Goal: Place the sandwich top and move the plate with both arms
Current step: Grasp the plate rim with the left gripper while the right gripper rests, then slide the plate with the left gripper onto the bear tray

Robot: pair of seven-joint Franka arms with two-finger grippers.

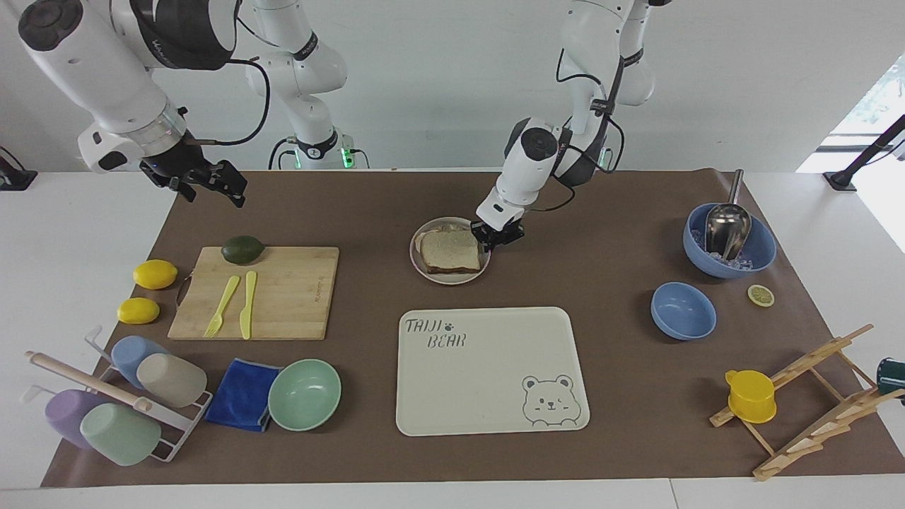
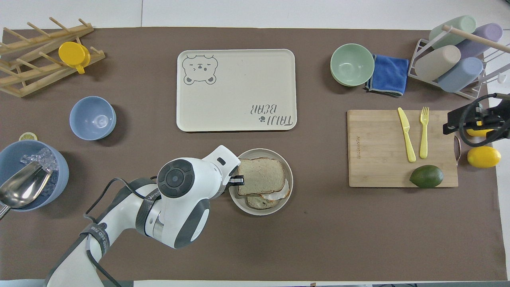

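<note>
The sandwich top [image 2: 261,175] hides most of the lower slice [image 2: 257,202] beneath it.

A robotics lab, staged as a kitchen. Two white arms [image 1: 120,78] bolted beside a brown mat [image 1: 608,212]. Bare white walls around.

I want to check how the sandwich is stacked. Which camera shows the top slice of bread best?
The overhead view: the top slice is seen flat on, lying askew on the lower slice, which peeks out on the side nearer the robots, both on the plate. The facing view shows the top slice slantwise, the stack's layers less distinct.
</note>
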